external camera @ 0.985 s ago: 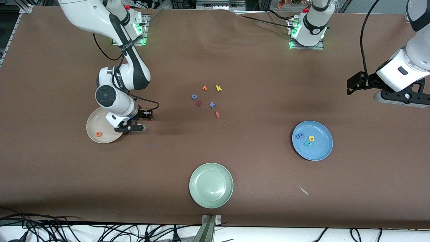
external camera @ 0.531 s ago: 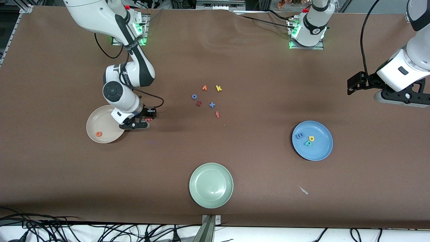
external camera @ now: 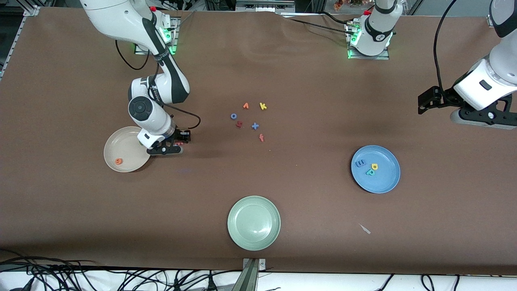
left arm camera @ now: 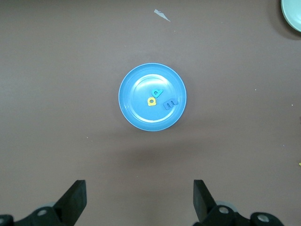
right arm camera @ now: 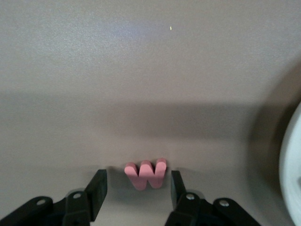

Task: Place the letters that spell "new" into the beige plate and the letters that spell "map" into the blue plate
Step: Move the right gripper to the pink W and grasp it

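Observation:
The pink-red w (right arm camera: 146, 173) lies on the bare table beside the beige plate (external camera: 121, 145), toward the table's middle. My right gripper (external camera: 175, 144) is low over the w (external camera: 179, 142), open, with a finger on each side and a gap at both (right arm camera: 138, 178). The orange e (external camera: 118, 161) lies in the beige plate, whose rim (right arm camera: 294, 165) shows in the right wrist view. The blue plate (external camera: 383, 182) holds the blue m (external camera: 360, 163), yellow a (external camera: 375, 166) and teal p (external camera: 370, 172). My left gripper (external camera: 484, 117) waits high at its end of the table, open and empty (left arm camera: 140, 197), looking down on the blue plate (left arm camera: 146, 80).
A pale green plate (external camera: 253, 222) sits near the front edge. Loose letters lie mid-table: yellow k (external camera: 263, 106), blue o (external camera: 233, 116), a dark red letter (external camera: 239, 124), blue x (external camera: 255, 126), red-orange f (external camera: 261, 138). A white scrap (external camera: 365, 229) lies nearer the camera than the blue plate.
My right gripper has shifted off the beige plate's edge toward the table's middle and now straddles the w. The left arm and the plates have not moved.

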Controlling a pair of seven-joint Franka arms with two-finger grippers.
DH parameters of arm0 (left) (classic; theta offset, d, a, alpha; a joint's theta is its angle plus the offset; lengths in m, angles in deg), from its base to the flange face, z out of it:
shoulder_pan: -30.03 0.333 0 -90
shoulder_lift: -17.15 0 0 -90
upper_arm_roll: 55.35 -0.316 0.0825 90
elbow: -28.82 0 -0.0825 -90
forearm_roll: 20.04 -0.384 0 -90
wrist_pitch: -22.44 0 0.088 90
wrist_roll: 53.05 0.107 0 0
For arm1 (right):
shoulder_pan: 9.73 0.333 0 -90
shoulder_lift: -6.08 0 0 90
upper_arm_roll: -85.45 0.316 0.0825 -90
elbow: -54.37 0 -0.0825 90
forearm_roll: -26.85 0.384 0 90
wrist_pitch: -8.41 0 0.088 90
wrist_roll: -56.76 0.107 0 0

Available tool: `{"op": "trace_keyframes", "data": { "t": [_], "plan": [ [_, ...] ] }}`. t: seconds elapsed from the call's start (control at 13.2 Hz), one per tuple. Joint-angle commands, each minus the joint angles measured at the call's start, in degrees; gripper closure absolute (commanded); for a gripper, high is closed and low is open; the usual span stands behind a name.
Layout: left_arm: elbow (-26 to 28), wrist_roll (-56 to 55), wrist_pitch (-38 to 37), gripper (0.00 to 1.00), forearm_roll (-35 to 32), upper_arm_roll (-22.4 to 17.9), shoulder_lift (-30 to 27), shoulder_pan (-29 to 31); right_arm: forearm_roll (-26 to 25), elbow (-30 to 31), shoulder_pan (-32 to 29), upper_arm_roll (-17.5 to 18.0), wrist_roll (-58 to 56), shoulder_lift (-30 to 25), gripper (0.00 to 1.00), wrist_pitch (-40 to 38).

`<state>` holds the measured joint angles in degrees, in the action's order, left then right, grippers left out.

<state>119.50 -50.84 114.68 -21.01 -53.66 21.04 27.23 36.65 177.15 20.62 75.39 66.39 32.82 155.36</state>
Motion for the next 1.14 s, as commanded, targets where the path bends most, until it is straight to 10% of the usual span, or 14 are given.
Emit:
{"op": "trace_keyframes", "data": {
  "t": [0.0,0.68,1.06],
  "plan": [
    [-2.1,-0.5,-0.6,0.00,-0.2,0.2,0.8,0.8,-0.4,1.8,0.2,-0.1,0.3,-0.2,0.38,2.4],
    [-2.2,-0.6,-0.6,0.00,-0.1,0.2,0.8,1.2,-0.6,0.7,0.2,-0.6,-2.2,-1.3,0.67,1.2],
    [-2.1,-0.6,-0.7,0.00,-0.3,0.2,0.8,1.3,-0.8,-10.4,0.2,-7.3,-11.6,-2.9,0.67,-19.7]
  ]
}}
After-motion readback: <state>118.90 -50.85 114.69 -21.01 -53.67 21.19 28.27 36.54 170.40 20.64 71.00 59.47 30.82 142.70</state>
